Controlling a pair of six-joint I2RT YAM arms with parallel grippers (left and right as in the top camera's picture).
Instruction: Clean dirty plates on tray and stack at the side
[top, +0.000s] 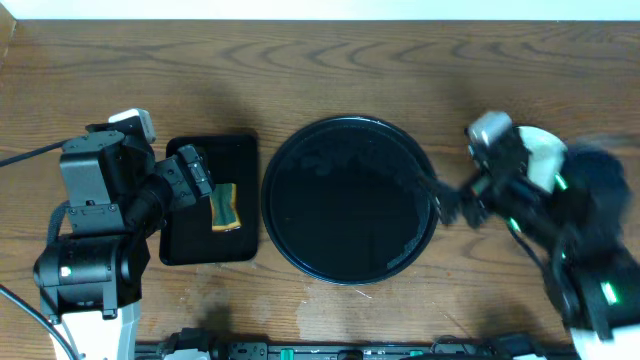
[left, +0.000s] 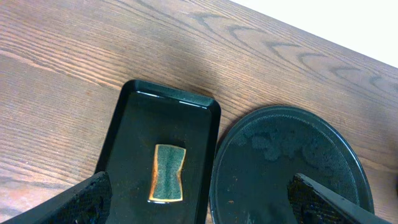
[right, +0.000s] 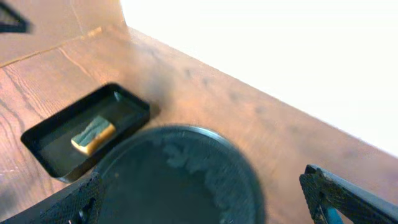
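Left gripper (left: 200, 186) is spread wide with nothing between its two fingers. It hovers over the one rectangular tray (left: 143, 124), which sits just left of the tray (left: 329, 149). One yellow-and-green sponge (left: 168, 173) lies in that rectangular tray. Right gripper (right: 202, 190) is likewise spread and empty, at the tray's right rim. The tray, the single round one, shows only a wet film. Right of the tray, on the counter (top: 320, 60), pale plates (top: 548, 148) peek from behind the right arm; how many there are cannot be told.
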